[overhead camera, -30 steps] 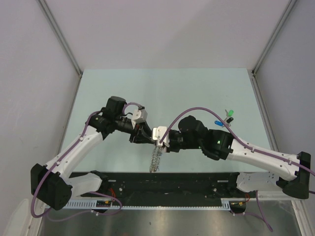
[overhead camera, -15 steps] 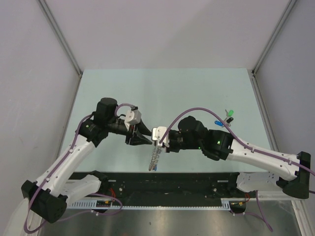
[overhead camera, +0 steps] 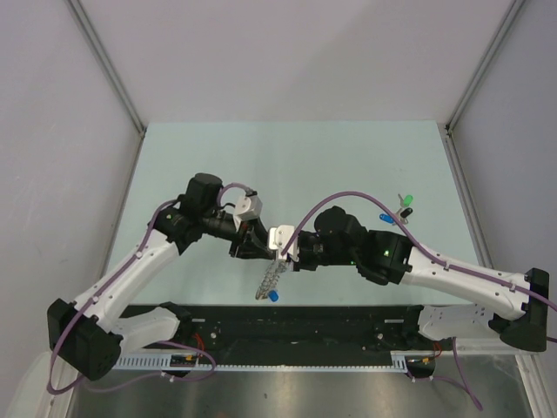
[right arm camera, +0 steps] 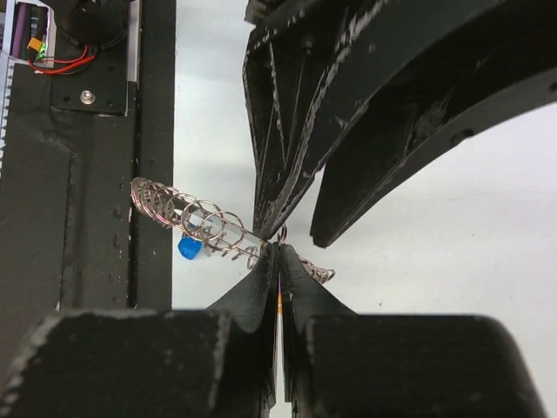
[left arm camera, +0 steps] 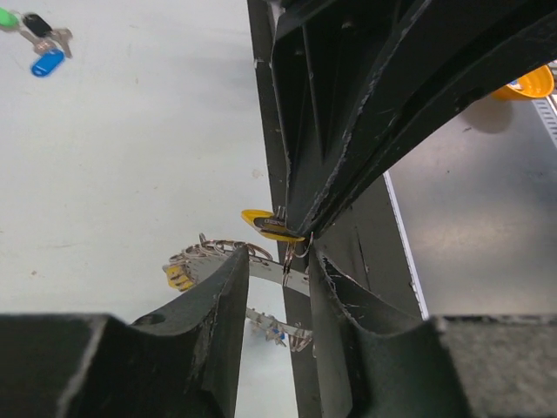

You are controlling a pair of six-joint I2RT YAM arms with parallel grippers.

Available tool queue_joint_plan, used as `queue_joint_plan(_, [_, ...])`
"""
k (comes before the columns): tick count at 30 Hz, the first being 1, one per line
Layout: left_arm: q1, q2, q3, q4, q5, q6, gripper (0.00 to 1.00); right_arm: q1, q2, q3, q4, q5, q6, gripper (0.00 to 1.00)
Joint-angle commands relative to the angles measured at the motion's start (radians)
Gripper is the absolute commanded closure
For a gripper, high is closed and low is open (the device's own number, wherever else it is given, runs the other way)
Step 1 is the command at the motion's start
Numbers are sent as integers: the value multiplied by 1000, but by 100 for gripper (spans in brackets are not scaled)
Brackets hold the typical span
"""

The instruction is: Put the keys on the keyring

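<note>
The keyring (overhead camera: 271,280) is a grey coiled ring that hangs tilted below my two grippers, over the table's near edge. A blue key (overhead camera: 272,296) dangles at its lower end. My right gripper (overhead camera: 278,255) is shut on the yellow key (left arm camera: 268,225), and that key's small split ring sits at the fingertips against the keyring (right arm camera: 196,218). My left gripper (overhead camera: 258,246) faces it from the left, its jaws apart. In the left wrist view the keyring (left arm camera: 213,252) crosses just beyond the fingertips of the left gripper (left arm camera: 277,261). No grip on the ring shows.
Loose keys lie on the table at the right, one green (overhead camera: 405,202) and one blue (overhead camera: 385,218). In the left wrist view they show as green (left arm camera: 7,17), black (left arm camera: 36,23) and blue (left arm camera: 48,63). A black rail (overhead camera: 305,318) runs along the near edge under the ring.
My left gripper drew back to the left, then returned close to the right gripper. The keyring's lower end swung left and the blue key now shows at its bottom. The right arm stayed put.
</note>
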Motion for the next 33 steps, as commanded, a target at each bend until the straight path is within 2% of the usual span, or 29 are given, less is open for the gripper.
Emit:
queue_joint_plan(1, [-21,37,29,-71,15,56,65,8,-14,14,46,13,-6,100])
queue_joint_plan(9, [-24,32,24,-116,11,94,76,8,-16,14,40,21,-8,100])
queue_joint_plan(14, [-24,22,21,-100,17,90,100,8,-19,16,29,28,-8,100])
queue_joint_plan(19, [-21,-14,4,-33,-2,33,100,8,-37,14,-2,44,-2,100])
queue_joint_plan(22, [-6,-53,-28,82,-25,-73,100,8,-46,14,-29,50,1,100])
queue_joint_plan(27, [19,-124,-112,393,-66,-350,100,11,-48,13,-74,53,14,100])
queue_joint_plan(33, [19,-208,-191,619,-169,-574,100,17,-45,-24,-33,45,32,100])
